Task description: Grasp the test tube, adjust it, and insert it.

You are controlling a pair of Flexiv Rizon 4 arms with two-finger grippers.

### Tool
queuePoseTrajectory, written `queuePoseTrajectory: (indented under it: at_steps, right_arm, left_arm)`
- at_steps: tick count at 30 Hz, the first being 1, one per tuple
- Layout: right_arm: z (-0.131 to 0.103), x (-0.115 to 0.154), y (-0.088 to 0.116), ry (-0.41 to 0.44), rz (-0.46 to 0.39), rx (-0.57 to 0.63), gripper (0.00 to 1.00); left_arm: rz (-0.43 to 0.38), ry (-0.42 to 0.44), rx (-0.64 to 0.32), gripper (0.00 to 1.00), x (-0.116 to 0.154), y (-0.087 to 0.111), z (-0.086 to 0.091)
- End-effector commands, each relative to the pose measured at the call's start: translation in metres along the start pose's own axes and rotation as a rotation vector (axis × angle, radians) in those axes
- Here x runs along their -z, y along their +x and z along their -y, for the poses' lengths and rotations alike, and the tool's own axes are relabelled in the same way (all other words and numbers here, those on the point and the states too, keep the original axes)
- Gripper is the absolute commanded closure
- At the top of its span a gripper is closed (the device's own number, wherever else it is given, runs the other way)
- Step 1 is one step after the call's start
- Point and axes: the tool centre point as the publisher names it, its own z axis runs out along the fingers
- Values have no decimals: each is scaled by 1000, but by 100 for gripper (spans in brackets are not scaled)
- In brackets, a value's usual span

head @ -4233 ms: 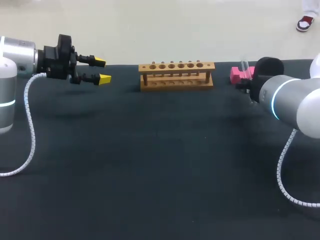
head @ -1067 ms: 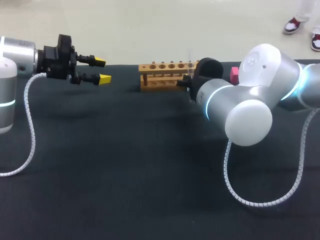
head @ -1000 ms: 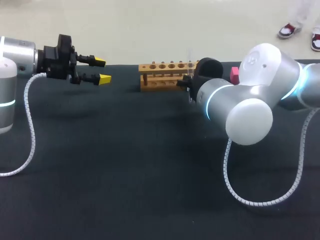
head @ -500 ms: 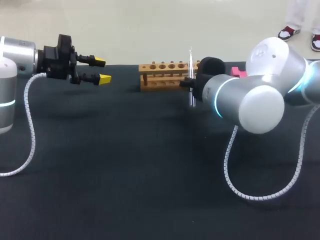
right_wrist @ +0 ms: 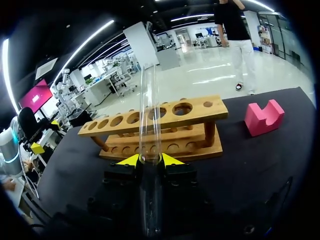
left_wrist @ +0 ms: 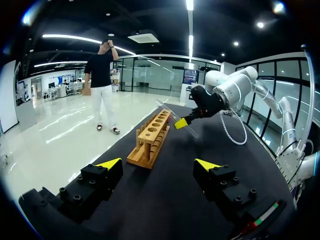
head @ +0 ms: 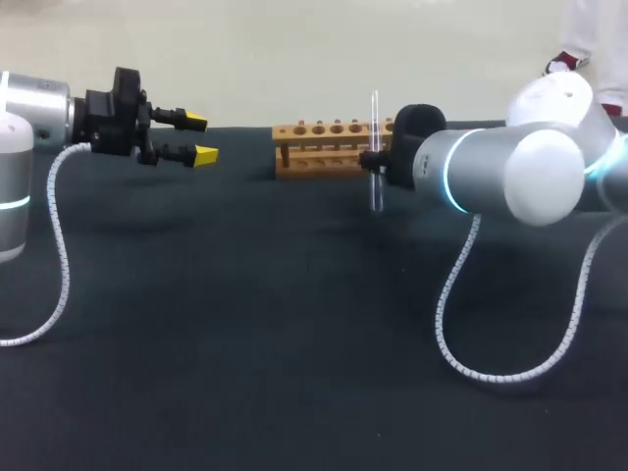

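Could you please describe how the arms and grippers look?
The left arm and right arm are rounded silver-grey and white tubes with glowing bluish rings, each with a white coiled cable. The left gripper and right gripper are black, with yellow-tipped fingers.

Silver-white arms [head: 510, 172], cyan light rings [head: 452, 177], coiled white cables [head: 59, 255], black hands [head: 201, 138] tipped yellow.

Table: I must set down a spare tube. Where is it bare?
The black table in front of the wooden rack is bare. Crowded beside the rack, where the right gripper holds the glass test tube.
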Motion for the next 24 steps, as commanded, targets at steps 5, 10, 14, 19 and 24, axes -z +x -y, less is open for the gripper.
queuePoseTrajectory:
  at_steps: [5,10,14,19,24]
  right_arm:
    - [-3,-9,-4,-9,-13,-11,100]
    - [-7,-3,-4,5,6,-19,100]
    - [-8,4,-2,25,14,-26,100]
    - [-10,14,-2,57,11,-22,100]
    - [-9,23,-5,117,-53,13,100]
  left_arm:
    - [5,-1,-3,0,0,1,0]
    - [5,-1,-3,0,0,1,0]
    - [5,-1,-3,0,0,1,0]
    - [5,-1,-3,0,0,1,0]
    - [5,-1,-3,0,0,1,0]
